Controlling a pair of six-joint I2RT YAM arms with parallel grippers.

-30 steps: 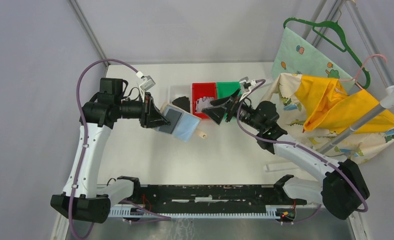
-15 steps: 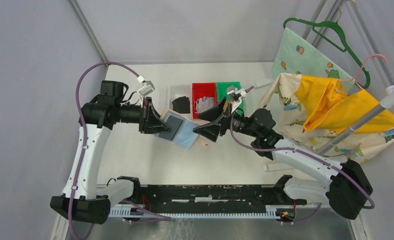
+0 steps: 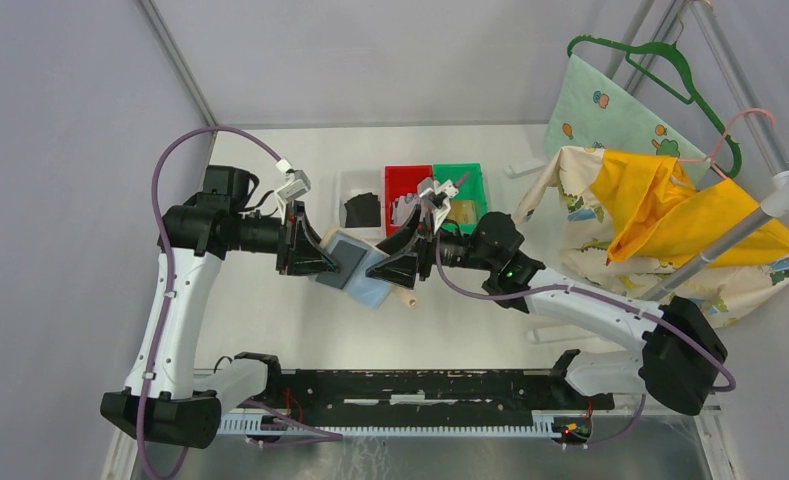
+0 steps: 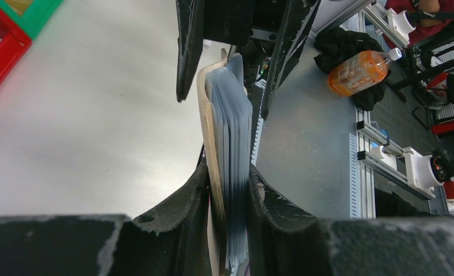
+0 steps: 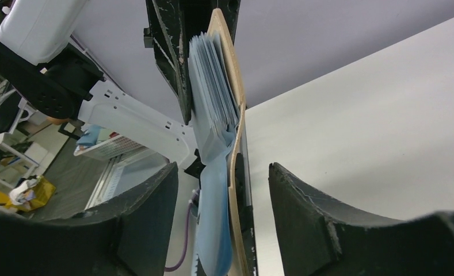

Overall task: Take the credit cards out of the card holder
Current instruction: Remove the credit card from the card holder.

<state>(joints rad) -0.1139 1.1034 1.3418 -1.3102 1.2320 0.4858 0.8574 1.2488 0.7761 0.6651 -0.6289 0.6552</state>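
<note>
My left gripper (image 3: pixel 320 256) is shut on the card holder (image 3: pixel 355 268), a beige wallet with a stack of clear bluish sleeves, and holds it off the table. In the left wrist view the holder (image 4: pixel 229 132) stands edge-on between my shut fingers (image 4: pixel 198 198). My right gripper (image 3: pixel 388 272) is open and straddles the holder's free end without touching it. In the right wrist view the sleeves and beige cover (image 5: pixel 227 190) hang between its spread fingers (image 5: pixel 161 195). A dark card (image 3: pixel 346 252) shows through the top sleeve. A black card (image 3: pixel 362 210) lies in the white bin.
A white bin (image 3: pixel 347 183), a red bin (image 3: pixel 408 178) holding a pale item, and a green bin (image 3: pixel 460 176) holding a tan item stand behind the grippers. Yellow and patterned cloths (image 3: pixel 670 215) hang on a rack at the right, with a green hanger (image 3: pixel 660 65).
My right gripper has swung left from the bins to the card holder's free end, open around it. My left gripper has turned slightly, still holding the holder.
</note>
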